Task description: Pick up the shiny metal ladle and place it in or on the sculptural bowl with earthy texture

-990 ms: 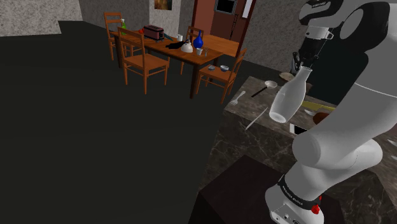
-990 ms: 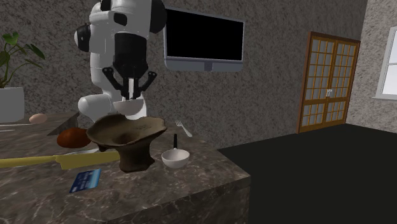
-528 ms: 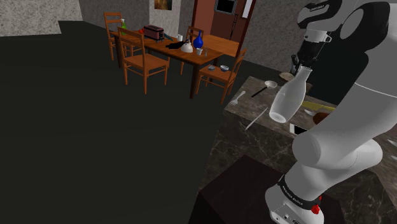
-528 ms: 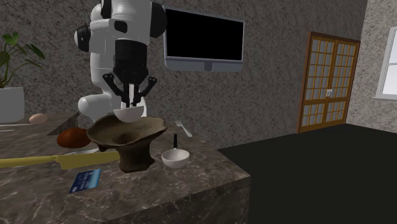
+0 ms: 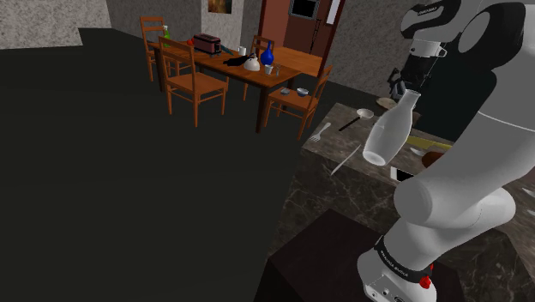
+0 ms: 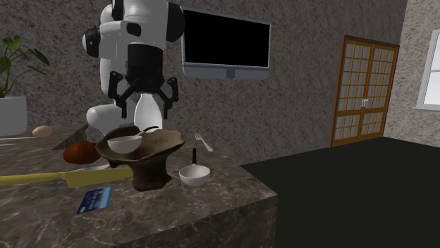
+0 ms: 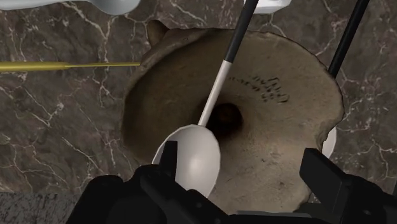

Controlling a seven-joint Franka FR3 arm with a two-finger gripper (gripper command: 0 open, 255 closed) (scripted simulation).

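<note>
The ladle [image 7: 189, 156], a pale cup on a white and black handle, lies inside the brown rough-walled bowl [image 7: 286, 121], and its handle leans out over the rim. My gripper [image 7: 245, 167] hangs open straight above the bowl, fingers [image 7: 318, 168] spread wide and touching nothing. From the second exterior view the ladle's cup [image 6: 125, 144] rests in the bowl [image 6: 151, 156] on its thick foot, with the open gripper [image 6: 148, 104] a short way over it. In the shoulder view the gripper [image 5: 397, 86] shows behind my white forearm.
On the dark marble counter [image 6: 183, 211] a second ladle [image 6: 194, 174] lies beside the bowl, with a fork [image 6: 203, 141], a blue card [image 6: 95, 199], a yellow stick [image 6: 35, 177] and a brown ball [image 6: 80, 151]. A dining table with chairs [image 5: 249, 64] stands far off.
The fingers were shut on the ladle's handle above the bowl. They have spread apart, and the ladle has dropped into the bowl.
</note>
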